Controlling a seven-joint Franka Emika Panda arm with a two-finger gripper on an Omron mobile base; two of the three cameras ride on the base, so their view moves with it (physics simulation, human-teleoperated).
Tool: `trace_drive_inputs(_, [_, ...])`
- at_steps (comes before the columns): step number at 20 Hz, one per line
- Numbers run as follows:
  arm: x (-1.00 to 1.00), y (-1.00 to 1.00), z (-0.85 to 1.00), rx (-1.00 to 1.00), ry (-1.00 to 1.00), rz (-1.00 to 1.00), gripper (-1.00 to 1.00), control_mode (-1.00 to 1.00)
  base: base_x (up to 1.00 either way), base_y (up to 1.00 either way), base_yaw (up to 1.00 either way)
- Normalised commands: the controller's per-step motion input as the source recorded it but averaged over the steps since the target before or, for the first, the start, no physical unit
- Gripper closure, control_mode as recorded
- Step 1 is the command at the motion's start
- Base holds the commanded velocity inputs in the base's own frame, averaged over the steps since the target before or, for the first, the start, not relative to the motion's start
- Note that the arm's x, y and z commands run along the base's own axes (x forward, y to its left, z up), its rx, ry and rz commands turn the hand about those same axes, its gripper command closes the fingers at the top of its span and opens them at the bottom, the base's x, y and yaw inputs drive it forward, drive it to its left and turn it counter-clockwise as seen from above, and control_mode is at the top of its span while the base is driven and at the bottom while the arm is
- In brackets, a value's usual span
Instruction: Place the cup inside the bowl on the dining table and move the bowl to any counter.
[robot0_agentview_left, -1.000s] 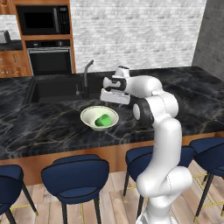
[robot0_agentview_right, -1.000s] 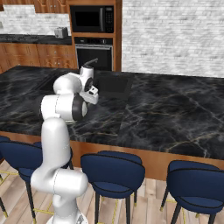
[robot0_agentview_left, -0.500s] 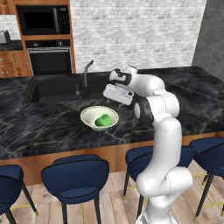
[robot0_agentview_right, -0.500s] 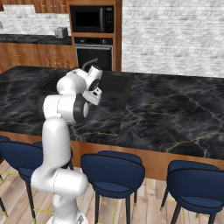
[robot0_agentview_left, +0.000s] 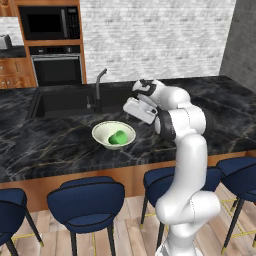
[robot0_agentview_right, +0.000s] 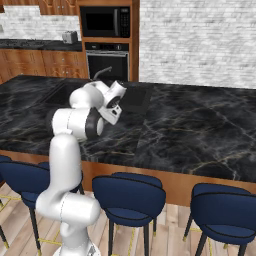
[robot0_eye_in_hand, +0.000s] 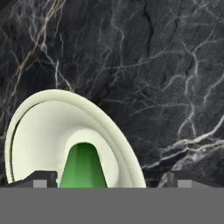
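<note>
There, on the black veined marble counter (robot0_agentview_left: 60, 145) of the island, one wide shallow cream ceramic bowl (robot0_agentview_left: 101, 135) stood, and one small bright green tumbler cup (robot0_agentview_left: 119, 137) lay inside it, toward the bowl's 3 o'clock side in the left base view. The white two-finger hand (robot0_agentview_left: 131, 108) hung above and just beyond the bowl at about 1 o'clock of it, apart from both things, its fingers spread wide and holding nothing.

The hand view looked down into the bowl (robot0_eye_in_hand: 43, 131), with the cup (robot0_eye_in_hand: 83, 168) at 6 o'clock of the picture and the two dark fingertips (robot0_eye_in_hand: 39, 178) standing far apart on either side of it. The right base view did not show the bowl, since the robot's own arm stood before it; there the hand (robot0_agentview_right: 111, 111) sat over the marble (robot0_agentview_right: 190, 125).

The left base view showed the one dark built-in sink (robot0_agentview_left: 60, 102) with one grey faucet (robot0_agentview_left: 98, 82) at 11 o'clock of the bowl. Four blue stools (robot0_agentview_left: 87, 200) were counted along the near edge in that view.
</note>
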Motion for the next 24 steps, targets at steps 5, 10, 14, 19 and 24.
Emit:
trace_drive_inputs(5, [0.0, -0.08, -0.31, 0.03, 0.0, 0.0, -1.0, -1.0, 0.0, 0.0, 0.0])
trace_drive_inputs(10, [0.0, 0.0, -0.22, 0.01, 0.0, 0.0, -1.0, -1.0, 0.0, 0.0, 0.0])
trace_drive_inputs(14, [0.0, 0.03, -0.01, 0.01, 0.0, 0.02, -1.0, -1.0, 0.0, 0.0, 0.0])
trace_drive_inputs(19, [-0.02, 0.06, 0.0, 0.04, 0.0, 0.04, -1.0, -1.0, 0.0, 0.0, 0.0])
trace_drive_inputs(24, [-0.01, 0.0, 0.0, 0.03, 0.0, 0.03, -1.0, -1.0, 0.0, 0.0, 0.0])
